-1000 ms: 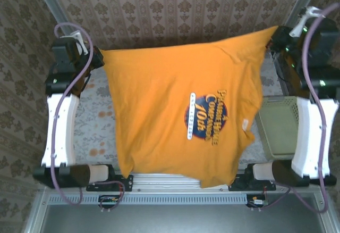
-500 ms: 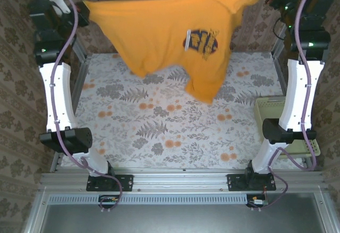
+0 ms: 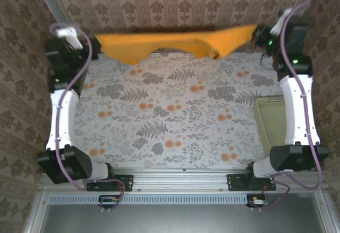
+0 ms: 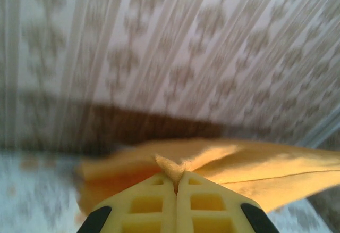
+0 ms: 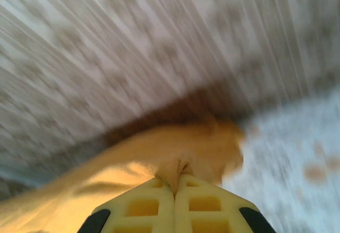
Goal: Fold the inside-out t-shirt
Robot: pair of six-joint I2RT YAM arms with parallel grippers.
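Inside-out t-shirt (image 3: 133, 47), soft orange strip (perhaps bunched), clamped in left tool (image 4: 176, 175), right tool (image 5: 174, 183).

Top cam: fixed, above & behind arm bases, looks down on whole table (image 3: 175, 116) to back wall (image 3: 175, 4). L wrist cam: v. close behind L gripper (image 4: 176, 180), faces back wall, low angle. R wrist cam: same behind R gripper (image 5: 175, 182), blurred. All 3 share t-shirt (image 3: 127, 46) at table's far edge.

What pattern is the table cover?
Grey leaves and orange flowers on pale cloth table cover; best in top external view.
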